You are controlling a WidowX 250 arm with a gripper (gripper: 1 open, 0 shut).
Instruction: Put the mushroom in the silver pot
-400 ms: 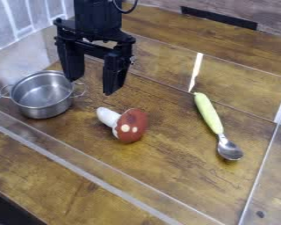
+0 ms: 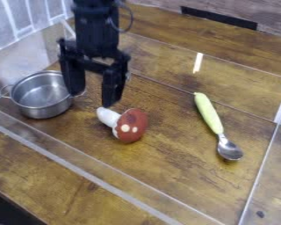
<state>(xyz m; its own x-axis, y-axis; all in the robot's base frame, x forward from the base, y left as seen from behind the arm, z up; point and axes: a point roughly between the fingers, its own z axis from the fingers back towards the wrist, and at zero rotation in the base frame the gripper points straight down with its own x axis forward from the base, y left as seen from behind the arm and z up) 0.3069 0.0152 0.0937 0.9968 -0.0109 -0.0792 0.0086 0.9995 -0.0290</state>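
The mushroom (image 2: pixel 126 124) lies on its side on the wooden table, red-brown spotted cap toward the front right, white stem pointing back left. The silver pot (image 2: pixel 39 94) stands upright and looks empty at the left. My black gripper (image 2: pixel 94 90) hangs open between the two, just behind the mushroom's stem and to the right of the pot's rim. Its two fingers point down with a clear gap and nothing between them.
A spoon with a green handle (image 2: pixel 212 121) lies to the right of the mushroom, bowl toward the front. Low transparent walls (image 2: pixel 61 149) border the work area at the front and left. A dark slot (image 2: pixel 219 16) runs along the back.
My gripper has dropped lower and shifted slightly forward, closer to the mushroom's stem. The mushroom, pot and spoon have not moved.
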